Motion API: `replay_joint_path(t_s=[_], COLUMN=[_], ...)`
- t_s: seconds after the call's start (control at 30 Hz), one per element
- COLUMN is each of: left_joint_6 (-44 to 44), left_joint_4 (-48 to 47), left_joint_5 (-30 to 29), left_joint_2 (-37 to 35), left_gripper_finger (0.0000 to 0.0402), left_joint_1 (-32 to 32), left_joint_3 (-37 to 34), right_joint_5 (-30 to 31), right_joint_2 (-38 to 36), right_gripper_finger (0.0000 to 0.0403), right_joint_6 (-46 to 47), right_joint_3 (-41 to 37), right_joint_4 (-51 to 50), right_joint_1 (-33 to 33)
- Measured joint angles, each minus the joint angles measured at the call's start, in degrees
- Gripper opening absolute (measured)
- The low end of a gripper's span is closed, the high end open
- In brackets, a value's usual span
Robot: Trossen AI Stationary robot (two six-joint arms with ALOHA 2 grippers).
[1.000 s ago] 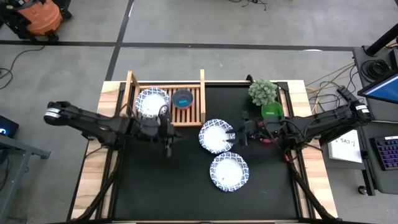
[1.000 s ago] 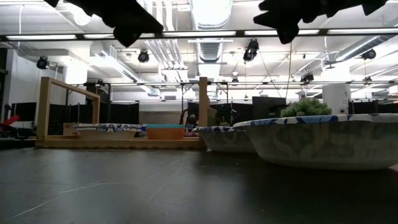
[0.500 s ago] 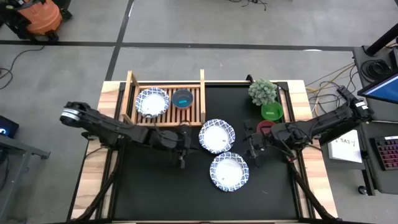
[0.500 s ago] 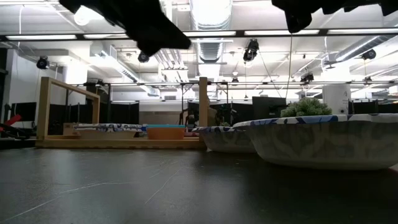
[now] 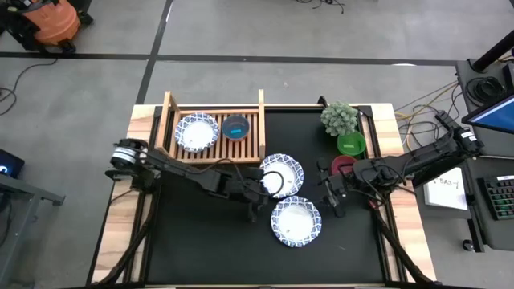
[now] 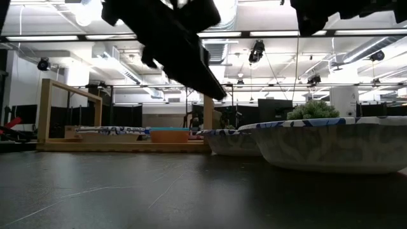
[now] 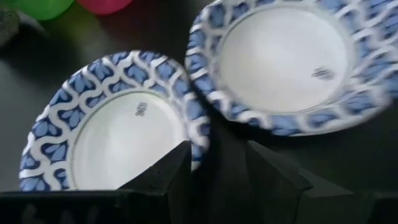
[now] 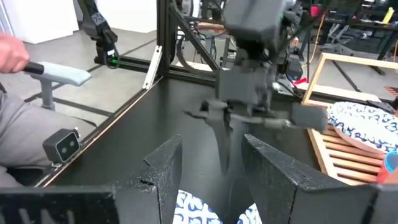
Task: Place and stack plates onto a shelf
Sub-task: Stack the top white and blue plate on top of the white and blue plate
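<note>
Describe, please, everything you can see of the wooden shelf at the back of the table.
The shelf is a rectangular rack of light wood with a slatted floor, raised side rails and upright corner posts. It lies flat at the table's far left edge. One blue-rimmed plate rests on its slats, and beside it a small dark bowl. Neither gripper touches it.

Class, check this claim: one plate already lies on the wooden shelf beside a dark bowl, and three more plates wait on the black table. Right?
Not quite. The high view shows two plates on the black table, not three: one and another. The rest holds: one plate lies on the shelf beside the dark bowl.
</note>
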Motion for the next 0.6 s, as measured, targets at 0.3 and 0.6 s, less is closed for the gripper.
replay_joint_path(t_s=[0.3, 0.6], left_joint_6=[2.64, 2.77], left_joint_4=[-1.20, -0.91], left_joint_5=[0.23, 1.88], left_joint_2=[3.38, 4.13], left_gripper_finger=[0.0130, 0.0112], left_joint_1=[3.69, 4.61], left_joint_3=[0.10, -0.70], right_joint_5=[-1.40, -1.39], right_joint_2=[0.00, 0.00], right_gripper_finger=[0.0155, 0.0155], right_joint_6=[0.92, 1.04], right_joint_3=[-0.07, -0.13], right_joint_4=[0.00, 0.00], right_joint_1=[0.13, 0.13])
